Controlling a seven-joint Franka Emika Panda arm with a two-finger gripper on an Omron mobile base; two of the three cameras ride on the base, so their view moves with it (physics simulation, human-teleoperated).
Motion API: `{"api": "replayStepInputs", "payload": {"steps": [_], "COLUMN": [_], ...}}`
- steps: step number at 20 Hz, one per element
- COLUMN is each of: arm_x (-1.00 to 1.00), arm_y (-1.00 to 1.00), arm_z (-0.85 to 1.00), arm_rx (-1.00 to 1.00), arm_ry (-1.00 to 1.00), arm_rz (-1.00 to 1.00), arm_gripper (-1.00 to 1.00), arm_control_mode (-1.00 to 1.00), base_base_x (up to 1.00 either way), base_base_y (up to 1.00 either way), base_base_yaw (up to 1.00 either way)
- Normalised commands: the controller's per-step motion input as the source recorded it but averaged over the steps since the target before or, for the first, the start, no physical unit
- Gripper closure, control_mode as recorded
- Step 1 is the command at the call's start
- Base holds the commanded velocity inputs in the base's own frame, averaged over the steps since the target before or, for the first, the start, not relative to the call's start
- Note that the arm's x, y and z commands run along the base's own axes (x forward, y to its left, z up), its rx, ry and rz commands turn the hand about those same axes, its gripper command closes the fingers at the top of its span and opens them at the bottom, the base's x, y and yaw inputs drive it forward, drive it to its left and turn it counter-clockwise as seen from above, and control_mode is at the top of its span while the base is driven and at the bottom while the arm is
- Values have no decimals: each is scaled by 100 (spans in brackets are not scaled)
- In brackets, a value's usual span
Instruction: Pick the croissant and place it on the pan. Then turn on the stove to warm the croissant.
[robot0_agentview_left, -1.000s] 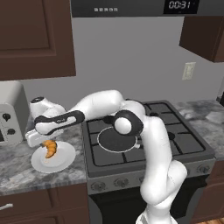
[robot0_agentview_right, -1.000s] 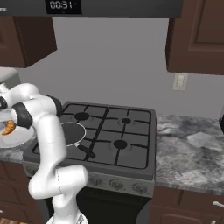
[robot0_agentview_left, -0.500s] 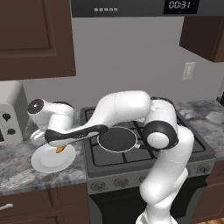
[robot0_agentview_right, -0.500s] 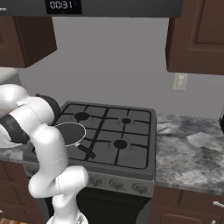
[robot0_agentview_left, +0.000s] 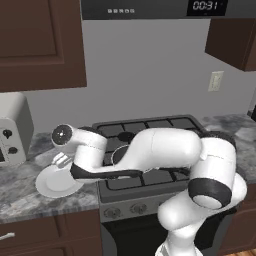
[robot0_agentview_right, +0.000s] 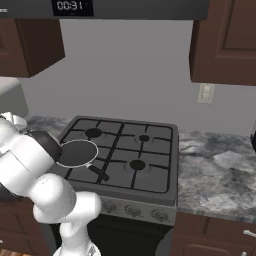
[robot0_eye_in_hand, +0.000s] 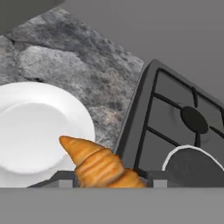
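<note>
Croissant (robot0_eye_in_hand: 98, 166) was gripped in my pincer (robot0_eye_in_hand: 109, 183), lifted clear above the white plate (robot0_eye_in_hand: 30, 131) and the counter beside the stove (robot0_eye_in_hand: 175, 118). Pick looked done. Left: set it on the pan (robot0_eye_in_hand: 199, 168), still bare, then turn a knob.

A grey wall (robot0_agentview_left: 150, 75) rises behind a marbled grey counter (robot0_agentview_right: 215, 170); dark brown cabinets (robot0_agentview_left: 40, 45) hang above, with a white outlet (robot0_agentview_right: 205, 93) on the wall. A toaster (robot0_agentview_left: 12, 130) stands at the left; a clock panel (robot0_agentview_left: 207, 6) sits overhead.
</note>
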Motion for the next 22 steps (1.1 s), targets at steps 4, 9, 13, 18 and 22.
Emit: {"api": "replayStepInputs", "payload": {"steps": [4,9,13,18,22], "arm_x": [-44,-29,-14,-21,0], "arm_y": [-93,-40,-100,-79,-26], "arm_z": [46,10,5,9,0], "arm_rx": [1,2,9,11,0], "arm_ry": [-17,-6,-1,-3,0], "arm_rz": [0,-2,0,0,0], "arm_gripper": [100,100,100,100,100], "arm_control_mode": [-100,-100,-100,-100,-100], "base_base_x": [0,0,0,0,0], "base_base_y": [0,0,0,0,0], "base_base_yaw": [0,0,0,0,0]}}
